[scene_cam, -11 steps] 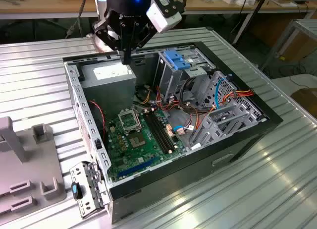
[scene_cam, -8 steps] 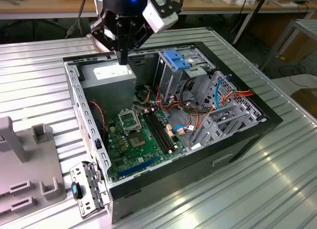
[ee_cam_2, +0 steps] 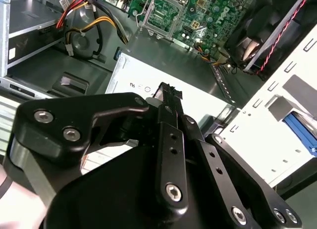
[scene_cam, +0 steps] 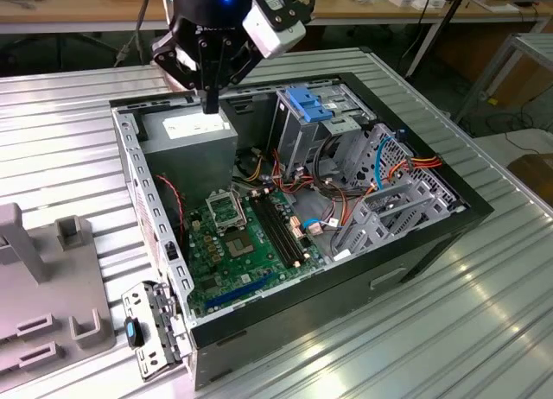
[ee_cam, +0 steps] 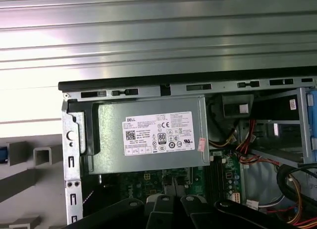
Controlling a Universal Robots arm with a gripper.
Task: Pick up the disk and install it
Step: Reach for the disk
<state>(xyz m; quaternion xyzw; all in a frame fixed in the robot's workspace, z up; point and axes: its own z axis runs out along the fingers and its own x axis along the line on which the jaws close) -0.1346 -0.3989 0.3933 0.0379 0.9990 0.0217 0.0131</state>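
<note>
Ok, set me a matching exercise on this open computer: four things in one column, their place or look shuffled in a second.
Things:
1. gripper
2. motherboard
3. power supply
4. grey fixture

Descriptions:
A. green, lying on the floor of the case
B. outside the case, at the exterior view's left
C. grey box with a white label, in a corner of the case
D. black, poised over the power supply

Pairs: 1-D, 2-A, 3-C, 4-B
</note>
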